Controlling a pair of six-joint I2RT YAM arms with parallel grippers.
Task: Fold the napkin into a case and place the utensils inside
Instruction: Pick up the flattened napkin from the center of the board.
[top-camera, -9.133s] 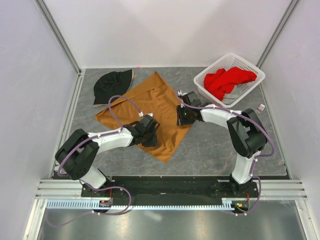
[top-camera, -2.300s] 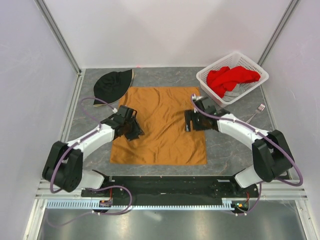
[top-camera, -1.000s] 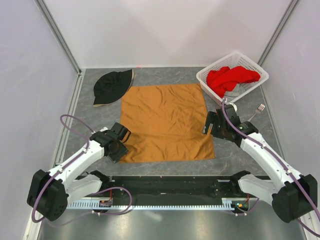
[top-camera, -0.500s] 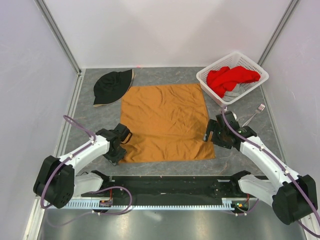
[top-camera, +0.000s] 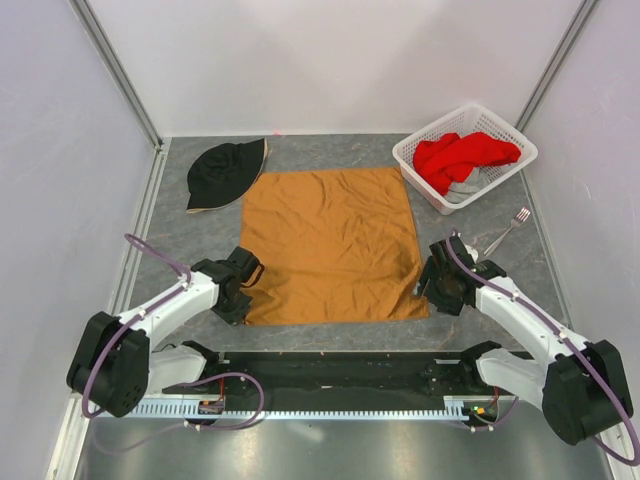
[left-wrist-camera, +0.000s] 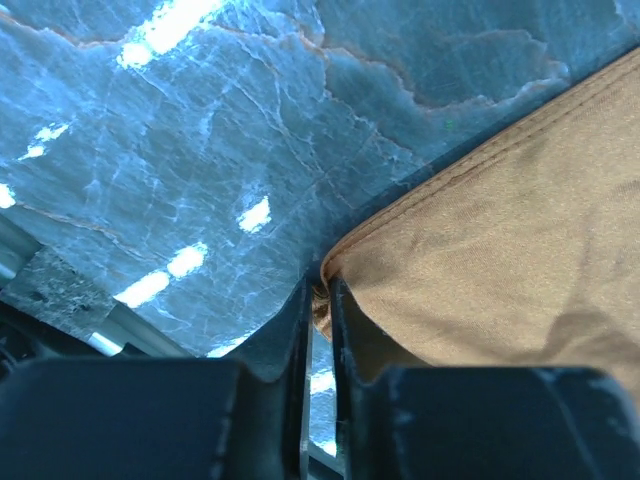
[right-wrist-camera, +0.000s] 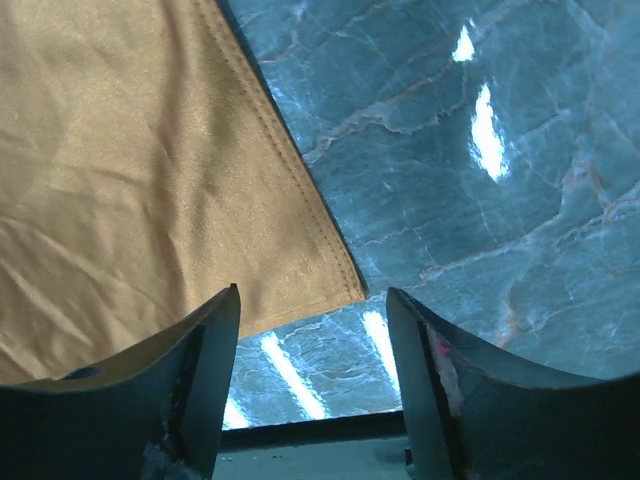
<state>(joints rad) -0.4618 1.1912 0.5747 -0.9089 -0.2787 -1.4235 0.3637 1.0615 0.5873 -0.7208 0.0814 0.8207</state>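
Orange-brown and shiny, the napkin lies flat and square in the middle of the table, with only small wrinkles. The left gripper sits at the napkin's 7 o'clock corner. A moment ago its fingers stood apart, but now they have snapped almost together with the tip of that corner pinched between them. The right gripper has slid down to the 5 o'clock corner. Its fingers are still wide, 1 over the cloth and 1 over the bare table, and the corner lies between them with nothing held yet. They look to be coming together, so I think it is about to pinch too. With both near corners held, the 2 arms could lift that edge and carry it toward 12 o'clock for the 1st fold. No fold is made yet, so the job is only starting. The fork waits on the table at 3 o'clock, well apart from the napkin. I cannot spot the knife. The black hat sits at 11 o'clock, and the basket with the red cloth at 1 o'clock.
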